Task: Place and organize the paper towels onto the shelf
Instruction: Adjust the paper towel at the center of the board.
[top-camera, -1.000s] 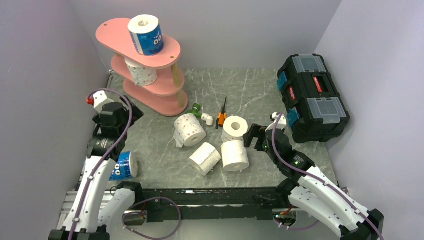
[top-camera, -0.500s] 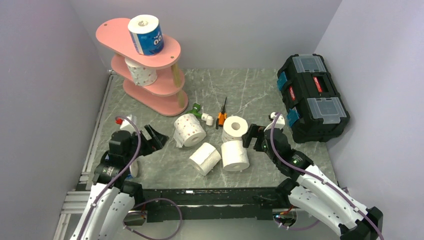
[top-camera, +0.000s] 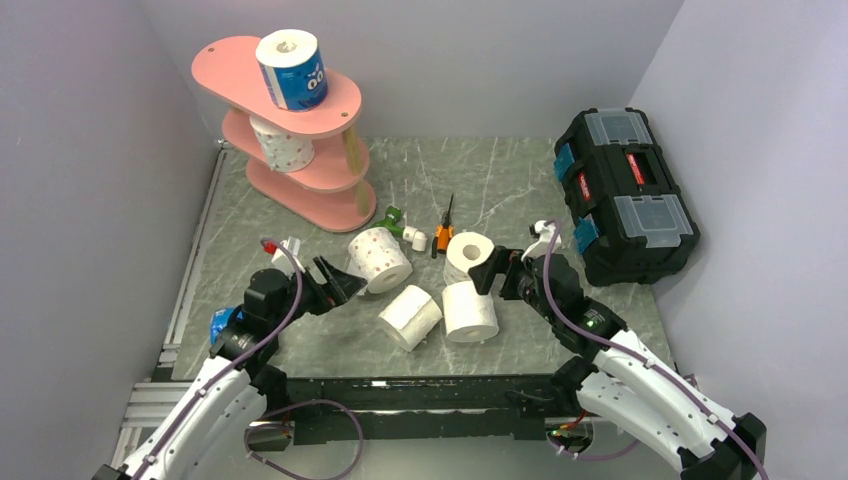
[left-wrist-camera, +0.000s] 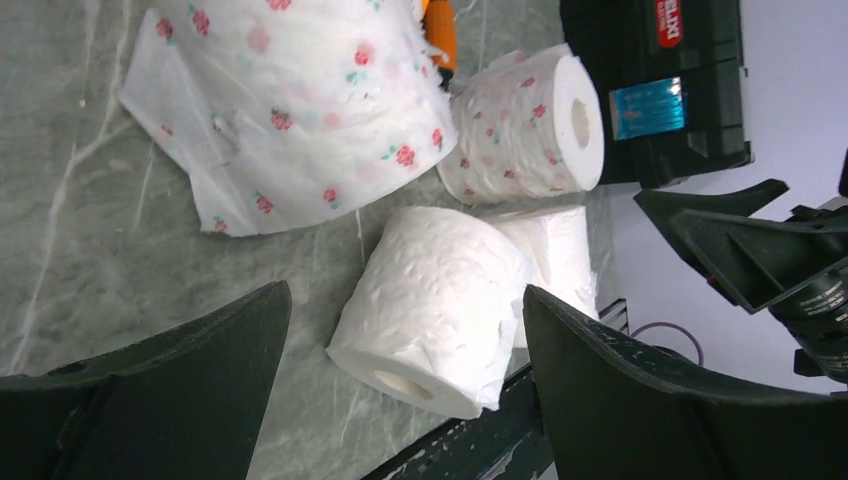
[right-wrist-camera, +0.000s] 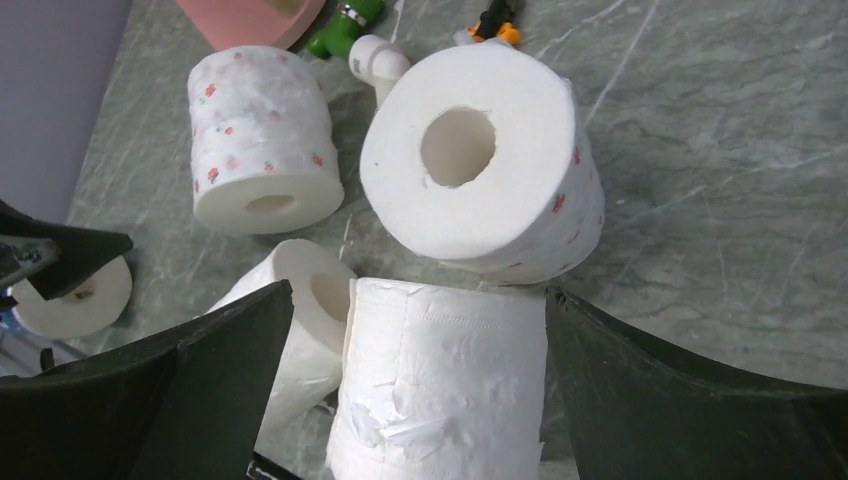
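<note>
Paper towels (top-camera: 410, 316): two on the shelf (top-camera: 222, 68), five on the table (top-camera: 500, 180); both jaws gape empty.

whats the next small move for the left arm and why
Probably ease the left gripper forward until its open fingers straddle the plain roll lying on its side, then close. The roll sits centred between them but ahead of the tips, untouched.

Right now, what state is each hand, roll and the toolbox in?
left hand, open, empty
right hand, open, empty
blue-wrapped roll, upright on shelf top tier
flowered roll, on its side, sheet trailing loose
left plain roll, lying on its side
toolbox, lid shut
</note>
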